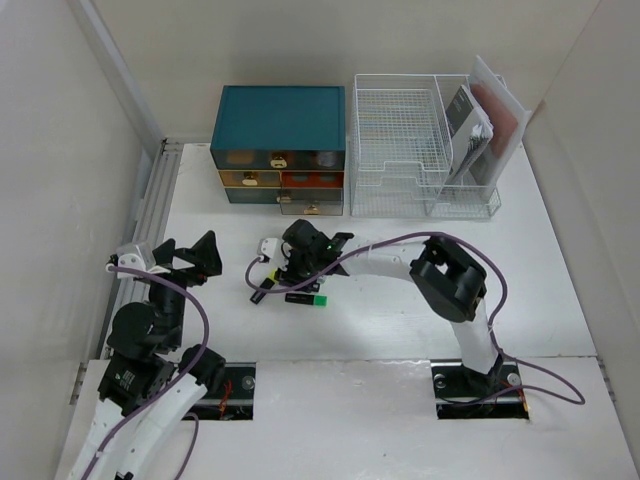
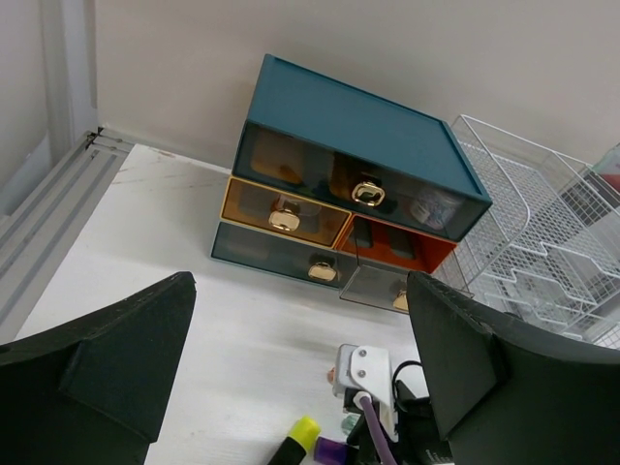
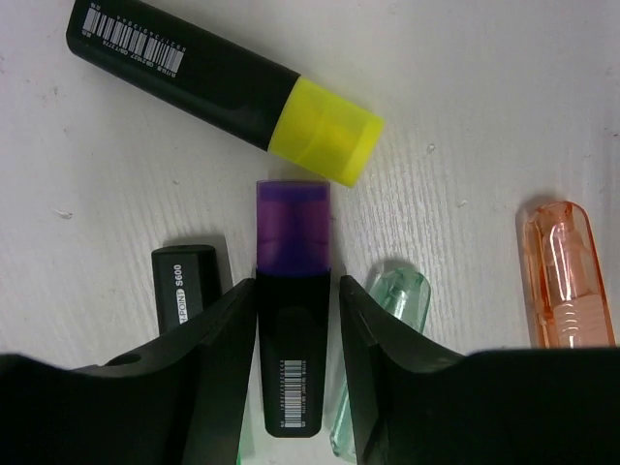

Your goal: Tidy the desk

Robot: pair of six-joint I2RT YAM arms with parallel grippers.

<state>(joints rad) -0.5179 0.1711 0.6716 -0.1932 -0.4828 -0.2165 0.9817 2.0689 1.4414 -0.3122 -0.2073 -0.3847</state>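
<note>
Top: the white counter [image 1: 400,310] spreads under my arms, left end effector [image 1: 187,250] at nine o'clock. Left wrist: its fingers gape apart. Right wrist: my right end effector [image 3: 296,295] straddles the purple-capped highlighter [image 3: 293,223]. At its nine o'clock, a black marker [image 3: 184,286] reads "S600".

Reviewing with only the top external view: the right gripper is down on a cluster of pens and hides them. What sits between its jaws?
Observer: In the right wrist view, a purple-capped highlighter lies between the jaws of the right gripper, cap pointing away from the wrist.
Operator: Clamped?
Observer: Cannot tell; the jaws flank its black body closely, and it seems to rest on the desk.
Operator: Anything crowding it?
Observer: A clear greenish pen runs alongside the outside of one jaw, partly hidden by it.
</note>
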